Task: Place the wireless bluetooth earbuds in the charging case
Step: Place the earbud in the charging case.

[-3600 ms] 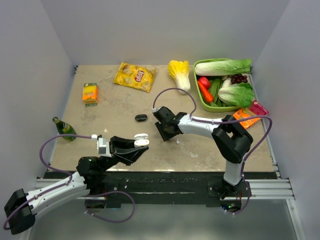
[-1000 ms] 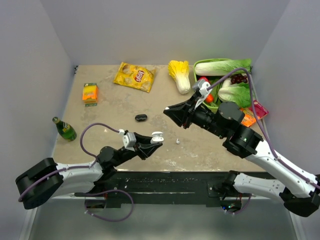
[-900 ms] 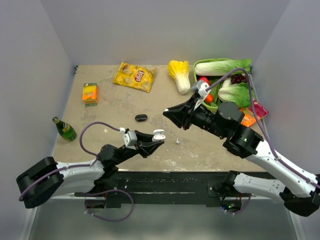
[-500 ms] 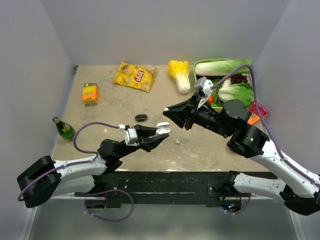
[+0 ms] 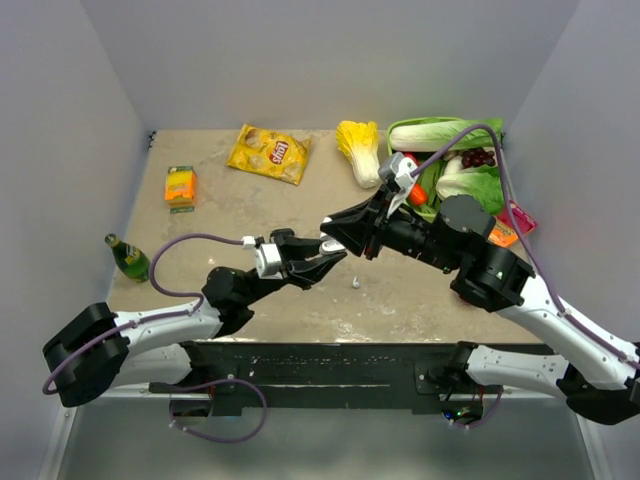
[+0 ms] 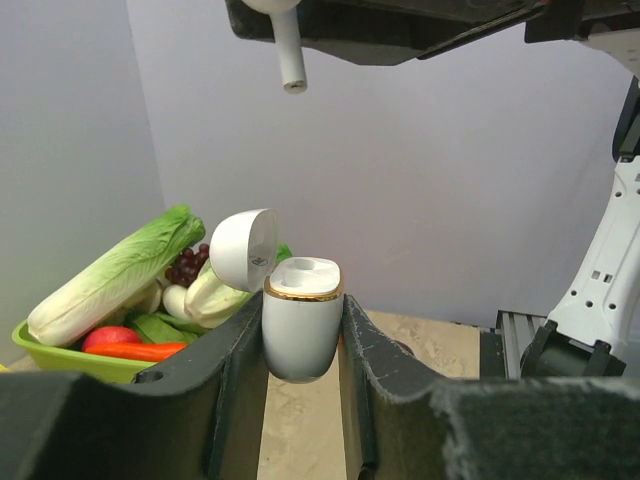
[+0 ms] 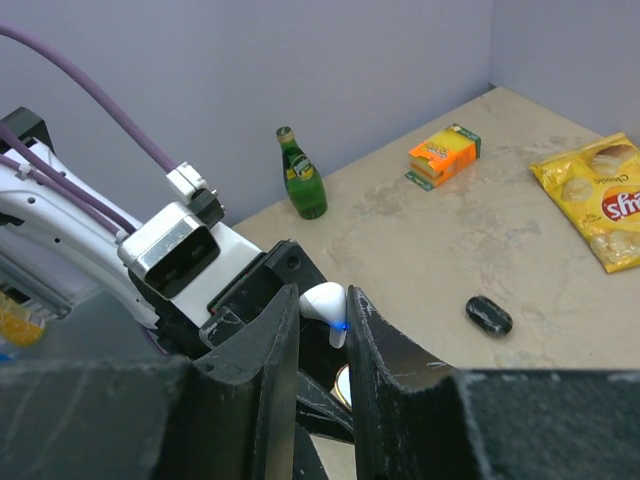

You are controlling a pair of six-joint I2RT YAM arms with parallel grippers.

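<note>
White earbud (image 6: 289, 52) above open white case (image 6: 302, 320) — upright.

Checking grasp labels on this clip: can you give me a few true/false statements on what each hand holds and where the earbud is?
1. The left hand holds the white charging case with its lid open. True.
2. The right hand is empty. False: it pinches a white earbud.
3. That earbud sits in the case. False: it hangs above the case, not touching it.
4. The green bottle stands upright. True.
</note>
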